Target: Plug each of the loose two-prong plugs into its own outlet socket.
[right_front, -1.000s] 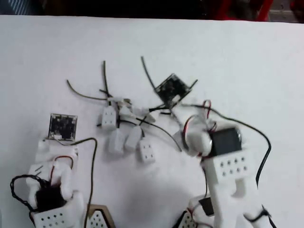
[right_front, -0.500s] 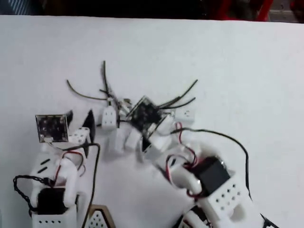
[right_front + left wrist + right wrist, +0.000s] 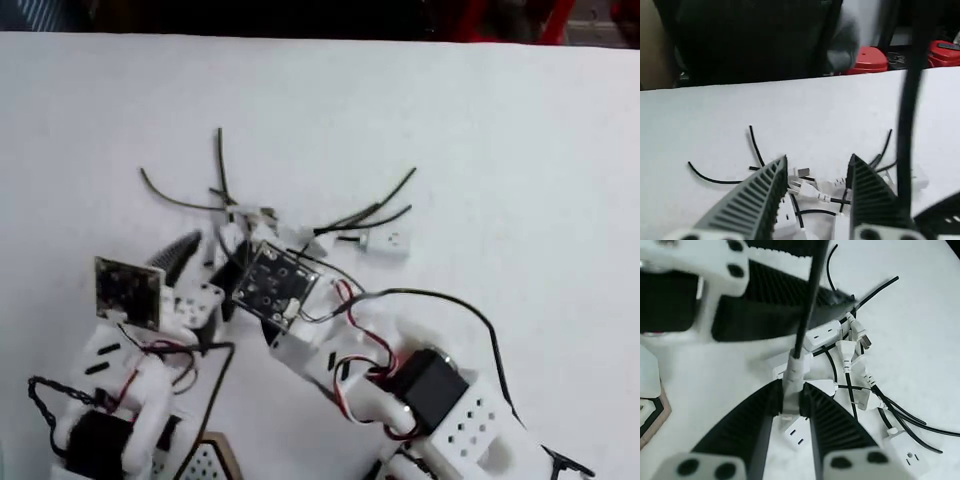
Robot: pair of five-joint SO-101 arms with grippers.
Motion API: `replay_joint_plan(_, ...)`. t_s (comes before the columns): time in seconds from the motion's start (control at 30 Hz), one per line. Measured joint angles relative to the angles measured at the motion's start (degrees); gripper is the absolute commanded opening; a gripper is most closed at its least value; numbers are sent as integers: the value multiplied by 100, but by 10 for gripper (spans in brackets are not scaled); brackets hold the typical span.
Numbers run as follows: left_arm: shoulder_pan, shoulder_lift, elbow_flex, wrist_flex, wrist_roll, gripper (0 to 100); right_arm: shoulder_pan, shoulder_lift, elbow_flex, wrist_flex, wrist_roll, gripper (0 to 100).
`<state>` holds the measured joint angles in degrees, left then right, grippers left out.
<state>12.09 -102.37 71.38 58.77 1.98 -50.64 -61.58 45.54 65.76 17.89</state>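
The right pincer (image 3: 792,386) grips a white two-prong plug (image 3: 791,371) just above an outlet socket (image 3: 795,432) at the edge of the tangle of cords (image 3: 855,367). The left pincer (image 3: 817,167), fingers spread wide, hangs beside the same tangle on the white bench (image 3: 500,150).

We are swinging our right gripper (image 3: 792,395) in, a plug (image 3: 791,371) between its jaws; our left gripper (image 3: 817,165) is advancing, jaws apart.
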Motion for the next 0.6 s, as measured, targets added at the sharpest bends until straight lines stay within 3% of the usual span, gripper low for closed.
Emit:
replay_joint_plan(0.13, 545, 0, -18, 273, 0, 207, 0, 9, 9, -44, 9, 17)
replay_joint_plan(0.27, 554, 0, -62, 281, 0, 210, 0, 9, 9, -44, 9, 17)
replay_joint_plan(0.43, -53, 9, -62, 281, 0, 211, 105, 0, 35, -44, 9, 17)
replay_joint_plan(0.6, -738, 9, -62, 448, -563, 211, 905, 9, 70, -44, 9, 17)
